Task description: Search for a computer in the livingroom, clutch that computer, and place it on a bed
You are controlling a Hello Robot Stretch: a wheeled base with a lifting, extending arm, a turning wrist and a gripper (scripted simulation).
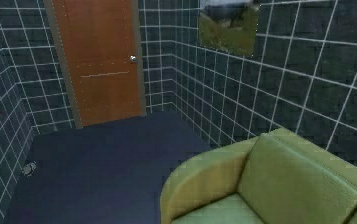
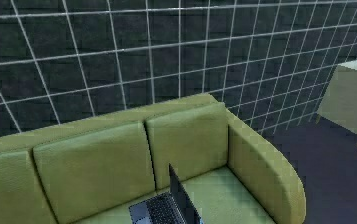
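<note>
computer (image 2: 164, 208) found: dark laptop with its lid up, sitting on the seat cushion of the green sofa (image 2: 116, 160), on the side my jaws reach out to, and near that side. Its lower part is cut by the arm side view's bottom edge and the screen is seen nearly edge-on. State of my jaws: cannot tell, so I'm not assuming anything about them. Sofa backrest is just beyond the computer, the rounded armrest (image 2: 266, 165) off to one side, dark tiled wall (image 2: 106, 60) behind that. Further out there's a pale boxy piece of furniture (image 2: 354, 95). Ahead there's what I judge is the same sofa's end (image 1: 286, 180), an orange door (image 1: 99, 60), a wall picture (image 1: 229, 25) and some small object on the floor (image 1: 28, 168). I judge the search done and the grasp not yet started. Risks: the cushion is soft, so pressing down could sink or tip the computer. The raised lid is thin and hinged, so taking it there could fold it or let it slide out. Overreaching could run my jaws into the backrest. Coming in off-line could push the computer along the cushion instead of taking it. No bed here, so a weak hold could drop it on the carry out.
</note>
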